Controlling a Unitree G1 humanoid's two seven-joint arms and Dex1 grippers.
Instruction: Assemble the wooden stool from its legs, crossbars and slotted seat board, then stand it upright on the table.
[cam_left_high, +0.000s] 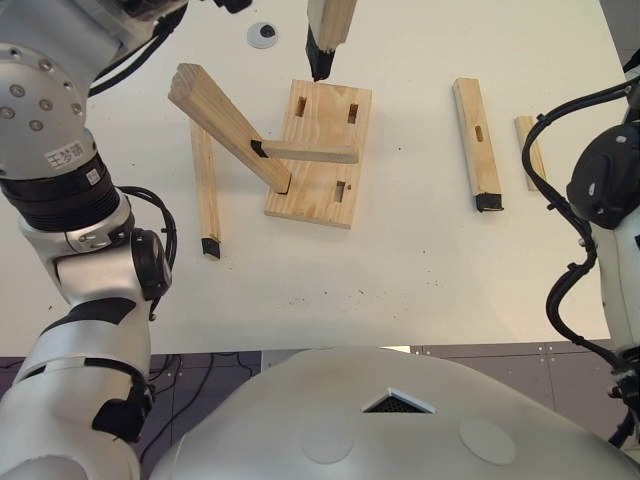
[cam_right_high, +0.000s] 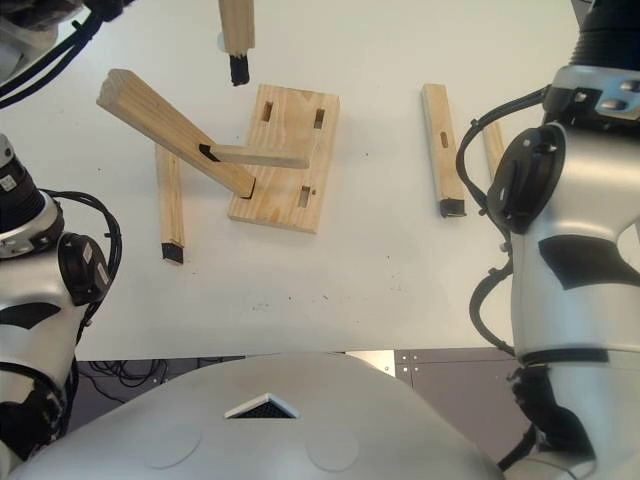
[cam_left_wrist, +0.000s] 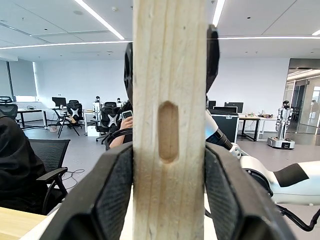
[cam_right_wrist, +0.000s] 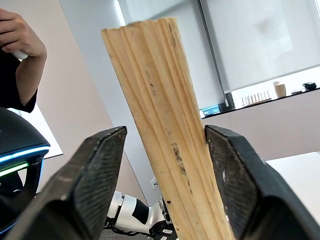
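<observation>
The slotted seat board (cam_left_high: 322, 190) lies flat on the white table. One leg (cam_left_high: 222, 118) leans tilted out of the board's near left slot, with a crossbar (cam_left_high: 312, 152) plugged into its side. A second leg (cam_left_high: 205, 190) lies flat left of the board. My left gripper (cam_left_wrist: 170, 165) is shut on a slotted leg (cam_left_wrist: 169, 75); this black-tipped leg (cam_left_high: 330, 32) hangs upright over the board's far edge. My right gripper (cam_right_wrist: 167, 165) is shut on a wooden piece (cam_right_wrist: 155, 90) held up in the air.
A further slotted leg (cam_left_high: 477, 145) with a black tip lies right of the board, and a short crossbar (cam_left_high: 530, 150) lies beyond it near my right arm. A small round white and black object (cam_left_high: 264, 35) sits at the far side.
</observation>
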